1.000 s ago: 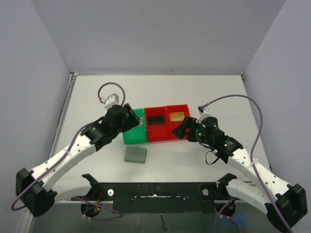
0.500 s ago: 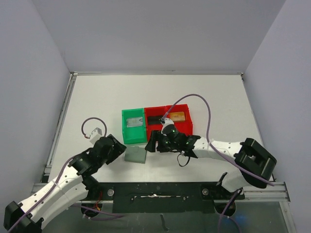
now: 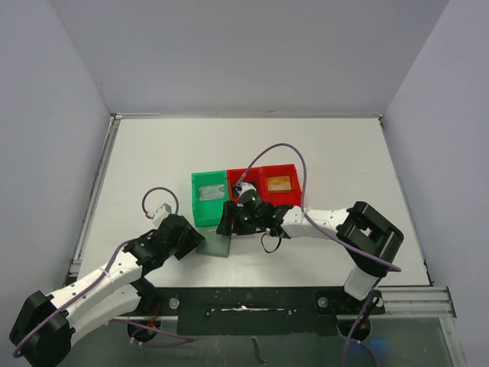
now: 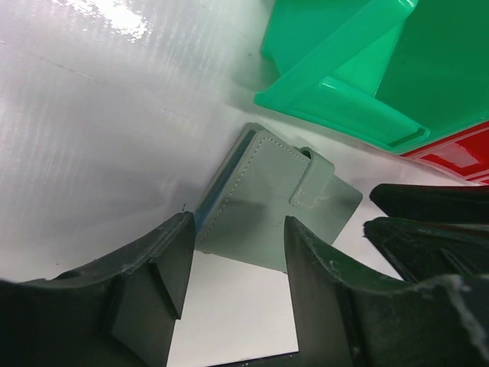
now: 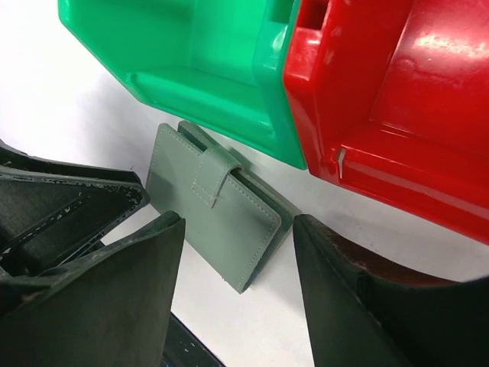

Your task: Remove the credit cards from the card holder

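The card holder [image 4: 267, 200] is a grey-green wallet lying closed on the table, its strap tab fastened, just in front of the green bin. It also shows in the right wrist view [image 5: 218, 206] and partly in the top view [image 3: 218, 247]. My left gripper [image 4: 238, 229] is open at the wallet's left edge [image 3: 199, 242], not touching it. My right gripper [image 5: 239, 222] is open at its right side [image 3: 227, 224], jaws apart just above it. No credit cards show at the wallet. A pale card [image 3: 208, 194] lies in the green bin.
A green bin [image 3: 209, 199] and two red bins [image 3: 280, 186] stand in a row right behind the wallet. The right red bin holds an orange-gold card [image 3: 280, 183]. Each gripper's fingers show in the other's wrist view, close together. The table's front rail is near.
Both arms left the bins and came down to the wallet. The left gripper closed in from the left, the right gripper from the right. The wallet has not moved.
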You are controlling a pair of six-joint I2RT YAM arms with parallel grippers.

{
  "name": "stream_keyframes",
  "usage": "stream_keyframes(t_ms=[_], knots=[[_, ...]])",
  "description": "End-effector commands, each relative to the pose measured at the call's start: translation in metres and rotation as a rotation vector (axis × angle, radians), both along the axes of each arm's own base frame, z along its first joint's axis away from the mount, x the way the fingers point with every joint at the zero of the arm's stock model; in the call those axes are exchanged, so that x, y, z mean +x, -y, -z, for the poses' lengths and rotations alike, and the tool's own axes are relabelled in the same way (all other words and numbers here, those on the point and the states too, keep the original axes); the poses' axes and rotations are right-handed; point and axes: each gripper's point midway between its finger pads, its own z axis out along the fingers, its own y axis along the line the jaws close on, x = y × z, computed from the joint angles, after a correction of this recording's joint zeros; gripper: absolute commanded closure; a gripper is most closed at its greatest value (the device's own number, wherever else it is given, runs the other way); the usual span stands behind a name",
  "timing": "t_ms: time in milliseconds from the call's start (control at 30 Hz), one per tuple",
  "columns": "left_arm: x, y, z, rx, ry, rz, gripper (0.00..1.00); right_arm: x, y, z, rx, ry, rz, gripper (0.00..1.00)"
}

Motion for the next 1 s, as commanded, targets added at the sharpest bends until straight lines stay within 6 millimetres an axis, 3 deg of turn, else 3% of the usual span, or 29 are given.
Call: stream_keyframes(t_ms=[0,233,533,633,767,967], knots=[[0.012,0.016,-0.009,-0.056,0.057,0.038,0.54,-0.001,-0.016,-0.010,0.022,0.020,-0.054,0.44],[0.008,0.025,0.002,-0.059,0.022,0.103,0.61,-0.003,-0.017,0.000,-0.007,0.012,-0.080,0.48],[0.009,0.034,-0.001,-0.056,0.017,0.159,0.65,-0.004,-0.016,-0.018,0.005,0.059,-0.117,0.87],[0.010,0.035,-0.005,-0.051,0.014,0.160,0.62,-0.007,-0.003,-0.026,-0.009,0.080,-0.101,0.93],[0.013,0.033,-0.016,-0.046,0.023,0.145,0.52,-0.016,0.019,-0.037,-0.006,0.106,-0.076,0.98],[0.018,0.045,-0.045,-0.119,0.083,0.167,0.40,-0.032,0.076,-0.044,-0.107,0.139,0.003,1.00]])
